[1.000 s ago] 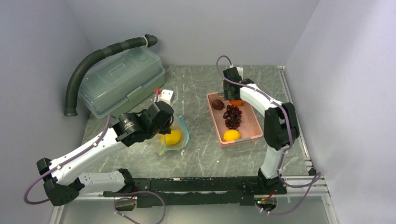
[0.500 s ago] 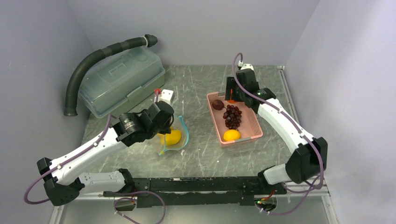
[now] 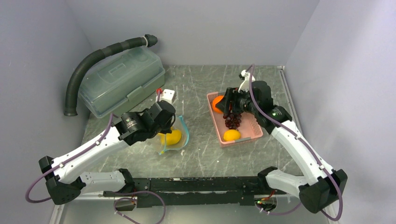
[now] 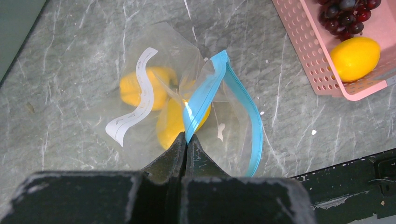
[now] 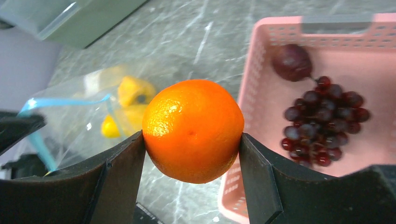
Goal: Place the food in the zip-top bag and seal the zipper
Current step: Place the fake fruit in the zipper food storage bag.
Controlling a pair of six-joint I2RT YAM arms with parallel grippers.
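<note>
Grey marble desk [image 3: 201, 154]: right fingers [image 5: 119, 170], clenched on the orange [image 5: 192, 130], have lifted it from the basket [image 5: 261, 56]; left fingers [image 4: 172, 156] pinch the bag [image 4: 180, 51] mouth open, ready to receive.

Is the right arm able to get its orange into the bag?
Probably yes: the left gripper pinches the zipper, holding the bag open beside the basket, where the right gripper carries the orange.
</note>
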